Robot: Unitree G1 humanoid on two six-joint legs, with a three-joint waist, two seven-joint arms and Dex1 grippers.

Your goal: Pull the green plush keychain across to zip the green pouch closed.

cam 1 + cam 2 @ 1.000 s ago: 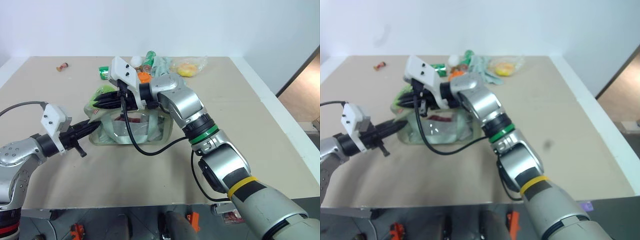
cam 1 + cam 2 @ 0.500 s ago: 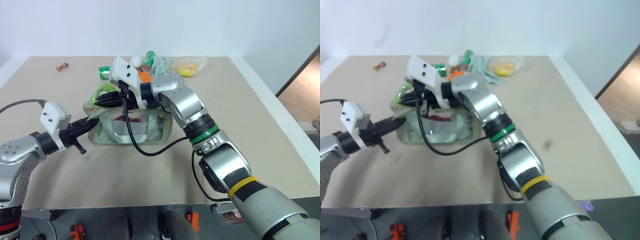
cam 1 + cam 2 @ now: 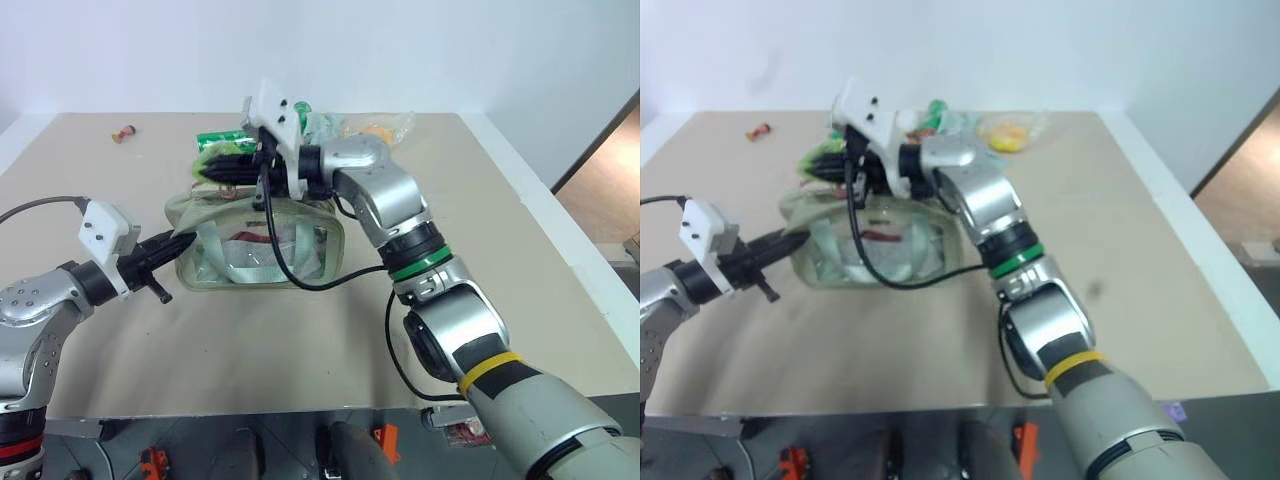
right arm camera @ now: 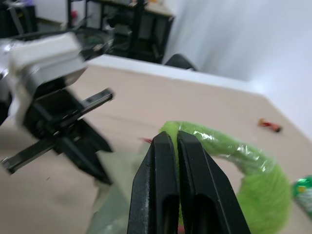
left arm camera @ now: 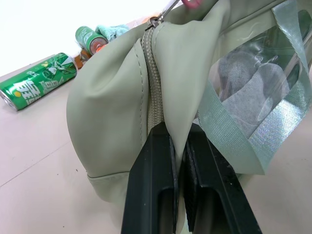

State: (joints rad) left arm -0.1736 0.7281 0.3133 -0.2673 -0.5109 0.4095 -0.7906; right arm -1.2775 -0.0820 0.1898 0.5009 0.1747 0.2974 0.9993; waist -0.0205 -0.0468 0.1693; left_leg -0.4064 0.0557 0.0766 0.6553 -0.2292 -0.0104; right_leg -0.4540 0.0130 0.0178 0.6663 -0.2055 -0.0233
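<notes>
Right gripper point(image 4: 171, 146) level above green pouch point(image 3: 262, 250), clamped on green plush keychain point(image 4: 253, 190). Left gripper point(image 5: 178, 146) pinches pouch's 9 o'clock end. Soda can point(image 5: 36, 80) writing readable.

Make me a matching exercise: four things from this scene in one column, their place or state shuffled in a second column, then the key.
Things:
1. left gripper
2. right gripper
3. green soda can
4. green pouch

States:
A. lying on its side on the table
B. shut on the green plush keychain
C. clear side panels, zipper on top
D. shut on the pouch's end fabric

Pairs: 1-D, 2-B, 3-A, 4-C
</notes>
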